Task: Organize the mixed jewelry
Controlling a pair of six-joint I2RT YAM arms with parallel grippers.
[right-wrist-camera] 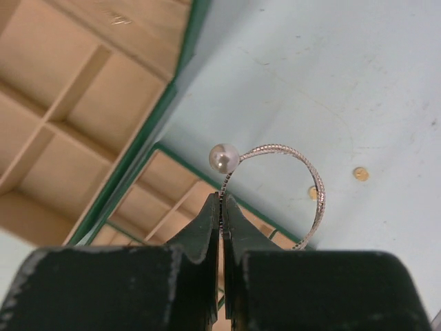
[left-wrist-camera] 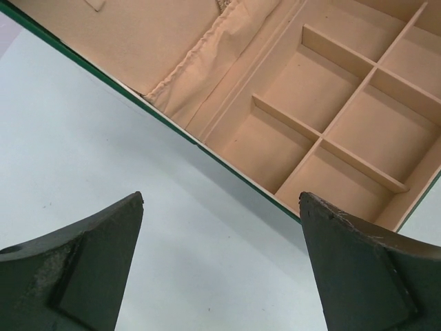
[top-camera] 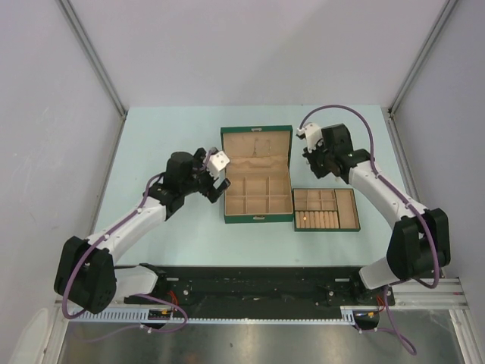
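R gripper (right-wrist-camera: 222, 200) is clenched on the thin silvery bracelet (right-wrist-camera: 315, 189), pinching the band just below its pearl bead (right-wrist-camera: 224, 158). Bracelet is off the table (right-wrist-camera: 331, 83), held in the air over where the green box (top-camera: 258, 220) and green tray (top-camera: 346, 203) nearly meet. L gripper (left-wrist-camera: 220, 200) is spread wide, holding nothing, over bare table just beside the box's left wall.

Step in hand, by my read: carry phase, bracelet in grip, not yet placed. Next move prob calls for bringing the R arm over the green box's open compartments, lining the band up w/ one of them, lowering, then letting go. Grip is on a thin edge, so bracelet could twist or slip; go slow.

Tiny gold specks (right-wrist-camera: 360, 174) on the table past the bracelet are too small to ID.
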